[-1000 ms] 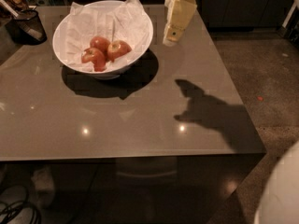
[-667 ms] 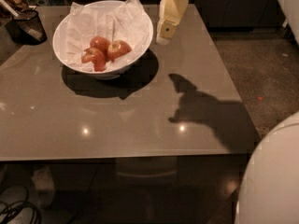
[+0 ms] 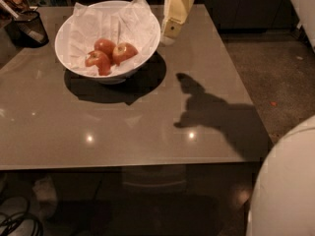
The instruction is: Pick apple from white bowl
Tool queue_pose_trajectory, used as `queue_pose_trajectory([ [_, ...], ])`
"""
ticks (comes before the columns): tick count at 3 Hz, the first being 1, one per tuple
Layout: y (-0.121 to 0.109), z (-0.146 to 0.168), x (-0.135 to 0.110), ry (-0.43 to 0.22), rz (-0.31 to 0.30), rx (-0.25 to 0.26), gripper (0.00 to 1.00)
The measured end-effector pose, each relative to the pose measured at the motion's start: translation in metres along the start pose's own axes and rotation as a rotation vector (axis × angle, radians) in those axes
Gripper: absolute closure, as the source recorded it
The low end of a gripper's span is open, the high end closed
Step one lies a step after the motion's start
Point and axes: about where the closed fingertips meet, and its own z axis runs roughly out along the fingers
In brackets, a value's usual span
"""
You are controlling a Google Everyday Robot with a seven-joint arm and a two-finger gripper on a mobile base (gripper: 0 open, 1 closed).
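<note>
Apple (image 3: 124, 52): smooth red, pale patch, on crumpled paper in round white bowl (image 3: 114, 74). Cream gripper (image 3: 170, 32) just beside bowl's right rim, grip unclear. Glossy table (image 3: 147, 127) open rightward.

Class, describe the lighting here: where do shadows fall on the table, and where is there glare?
Camera view: the wide white paper-lined bowl casts a dark shadow toward the viewer on the glossy grey table; the cream gripper, hovering beside the bowl's rim, throws an arm-shaped shadow mid-table; two small glare spots shine near the front edge.
</note>
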Motion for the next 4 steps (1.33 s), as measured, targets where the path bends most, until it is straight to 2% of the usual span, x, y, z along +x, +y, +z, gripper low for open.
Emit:
queue_pose_trajectory([
  [2,-0.033,0.031,-0.043,-0.073,-0.066,-0.027,0.00],
  [3,-0.048,0.046,-0.054,-0.088,-0.073,-0.034,0.00],
  [4,-0.059,0.063,-0.058,-0.094,-0.061,-0.041,0.10],
])
